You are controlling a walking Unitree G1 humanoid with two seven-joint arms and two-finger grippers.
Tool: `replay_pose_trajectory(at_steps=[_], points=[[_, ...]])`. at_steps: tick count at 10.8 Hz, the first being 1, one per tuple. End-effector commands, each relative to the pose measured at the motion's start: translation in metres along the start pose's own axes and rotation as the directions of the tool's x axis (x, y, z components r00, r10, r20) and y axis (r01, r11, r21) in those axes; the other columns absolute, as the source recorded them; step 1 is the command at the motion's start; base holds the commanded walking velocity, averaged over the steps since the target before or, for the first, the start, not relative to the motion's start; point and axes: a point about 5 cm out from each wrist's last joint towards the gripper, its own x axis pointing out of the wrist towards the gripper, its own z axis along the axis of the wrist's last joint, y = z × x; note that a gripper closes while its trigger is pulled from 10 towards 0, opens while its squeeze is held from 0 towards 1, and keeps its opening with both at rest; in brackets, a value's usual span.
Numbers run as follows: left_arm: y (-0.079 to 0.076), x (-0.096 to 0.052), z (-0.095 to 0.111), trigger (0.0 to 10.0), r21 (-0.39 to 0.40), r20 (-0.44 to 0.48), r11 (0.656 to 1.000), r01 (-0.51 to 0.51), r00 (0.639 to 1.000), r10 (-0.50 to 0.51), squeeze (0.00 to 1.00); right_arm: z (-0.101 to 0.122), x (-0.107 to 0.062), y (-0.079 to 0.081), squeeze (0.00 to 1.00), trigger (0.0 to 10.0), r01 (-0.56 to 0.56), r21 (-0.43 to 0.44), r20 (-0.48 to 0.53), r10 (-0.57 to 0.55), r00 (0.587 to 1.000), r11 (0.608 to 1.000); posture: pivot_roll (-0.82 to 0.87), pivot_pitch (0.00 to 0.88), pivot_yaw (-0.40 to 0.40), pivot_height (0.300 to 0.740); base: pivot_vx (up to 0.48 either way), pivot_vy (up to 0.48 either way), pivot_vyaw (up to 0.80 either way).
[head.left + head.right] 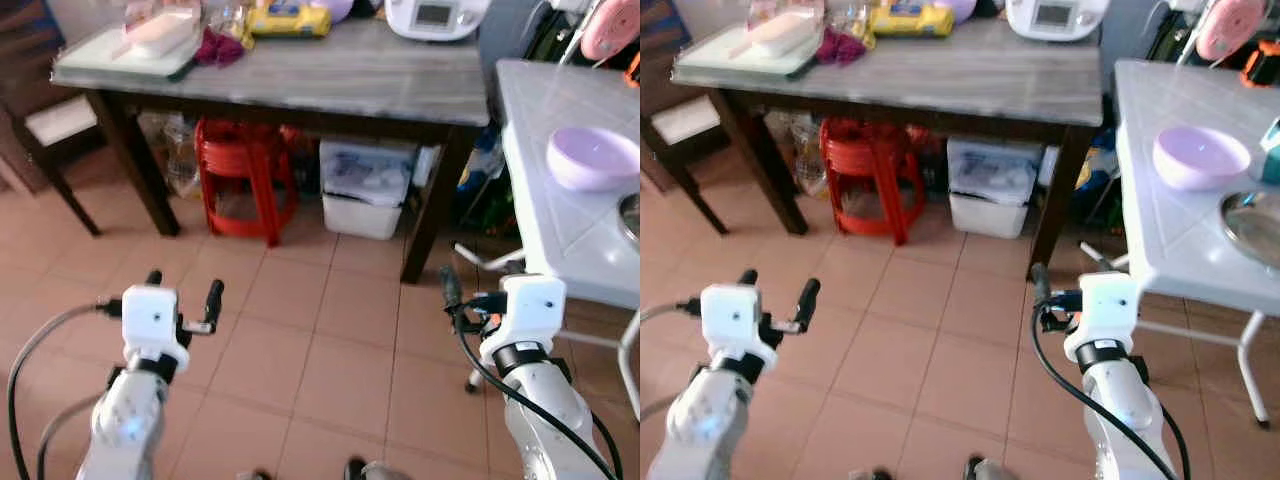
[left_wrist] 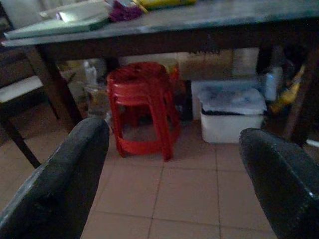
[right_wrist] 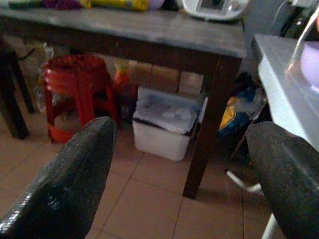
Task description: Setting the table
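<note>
Bowl (image 1: 592, 157), lilac, sits on the white table (image 1: 545, 215) at my right in the head views; both grippers hang over floor tiles. My left wrist view shows the left gripper (image 2: 174, 184) spread wide before a red stool (image 2: 142, 107). My right wrist view shows the right gripper (image 3: 187, 181) equally open toward a bin (image 3: 164, 122).

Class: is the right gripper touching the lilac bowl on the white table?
Apart. In the right eye view, the right gripper hangs over the floor, while the lilac bowl sits up on the white table.
</note>
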Motion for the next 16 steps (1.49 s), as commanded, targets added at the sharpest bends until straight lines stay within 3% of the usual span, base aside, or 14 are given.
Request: replay_pose_trajectory(at_steps=[1, 4, 6, 8, 13, 16], points=[[-0.009, 0.002, 0.006, 10.0, -0.016, 0.007, 0.998, 0.054, 0.999, -0.054, 0.00, 0.003, -0.002, -0.001, 0.00, 10.0, -0.006, -0.005, 0.008, 0.006, 1.000, 1.000, -0.09, 0.198, 0.015, 0.740, 0.000, 0.000, 0.00], [-0.026, -0.009, -0.004, 10.0, -0.078, -0.006, 0.997, 0.017, 1.000, -0.018, 0.00, 0.002, -0.005, -0.003, 0.00, 10.0, 0.029, 0.010, -0.001, -0.029, 1.000, 1.000, -0.10, 0.185, 0.038, 0.740, 0.000, 0.000, 0.00], [-0.018, -0.011, -0.008, 10.0, -0.080, -0.026, 0.996, -0.047, 0.999, 0.045, 0.00, -0.001, -0.007, -0.001, 0.00, 10.0, 0.034, 0.020, -0.018, -0.033, 0.999, 0.999, -0.09, 0.183, 0.040, 0.740, 0.000, 0.000, 0.00], [-0.019, -0.009, -0.007, 10.0, -0.066, -0.025, 0.997, -0.043, 0.999, 0.041, 0.00, -0.003, -0.005, 0.003, 0.00, 10.0, 0.016, 0.019, -0.023, -0.016, 1.000, 1.000, -0.08, 0.184, 0.038, 0.740, 0.000, 0.000, 0.00], [-0.022, -0.003, -0.004, 10.0, -0.079, -0.009, 0.996, -0.036, 0.999, 0.035, 0.00, -0.005, -0.005, 0.005, 0.00, 10.0, 0.021, 0.039, -0.039, -0.020, 0.999, 0.999, -0.09, 0.194, 0.044, 0.740, 0.000, 0.000, -0.72], [-0.022, -0.002, -0.003, 10.0, -0.090, -0.006, 0.995, -0.047, 0.999, 0.047, 0.00, -0.004, -0.004, 0.009, 0.00, 10.0, 0.002, 0.047, -0.037, 0.000, 0.999, 0.999, -0.09, 0.198, 0.038, 0.740, 0.000, 0.000, -0.13]])
